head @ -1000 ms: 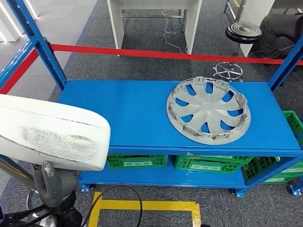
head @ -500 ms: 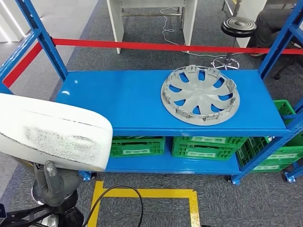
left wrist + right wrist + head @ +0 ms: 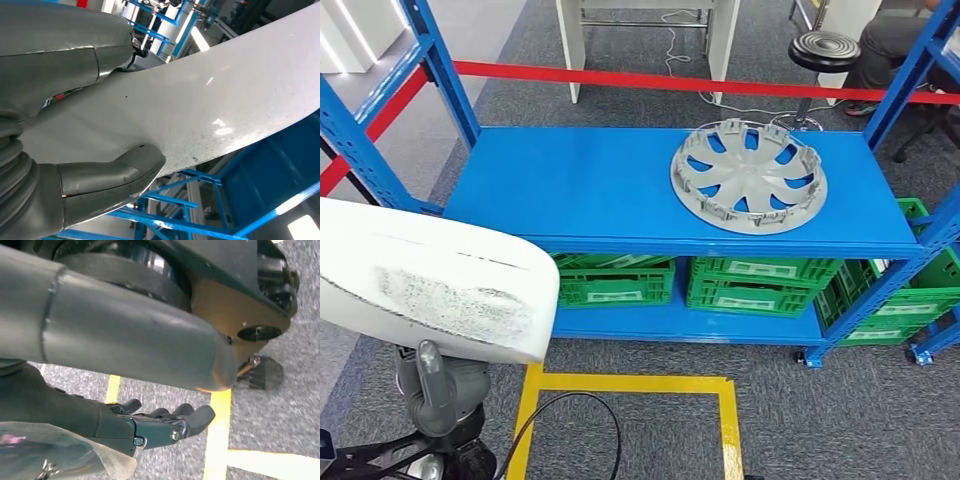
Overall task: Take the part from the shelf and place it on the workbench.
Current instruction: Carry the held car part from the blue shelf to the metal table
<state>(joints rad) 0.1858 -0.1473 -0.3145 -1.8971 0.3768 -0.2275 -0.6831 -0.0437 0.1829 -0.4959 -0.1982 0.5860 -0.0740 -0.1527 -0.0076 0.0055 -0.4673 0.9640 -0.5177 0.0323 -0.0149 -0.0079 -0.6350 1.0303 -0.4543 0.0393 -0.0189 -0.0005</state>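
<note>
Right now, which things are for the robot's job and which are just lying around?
For the job:
- white part, gripped by the left hand
- blue shelf

Just lying about:
- grey wheel cover on the shelf top
- green crates underneath
- black stool behind
- red tape
- yellow floor lines

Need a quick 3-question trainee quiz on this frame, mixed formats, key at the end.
1. True or false: the grey plastic wheel cover lies on the top shelf of the blue metal rack.
2. Which hand grips the large white curved panel?
A. left hand
B. right hand
C. neither
3. Fill the blank: the crates on the rack's lower shelf are ____ in colour.

Key:
1. True.
2. A. In the left wrist view the left hand clamps the panel between thumb and fingers; the right hand hangs over the floor holding nothing, fingers apart.
3. Green.
</note>
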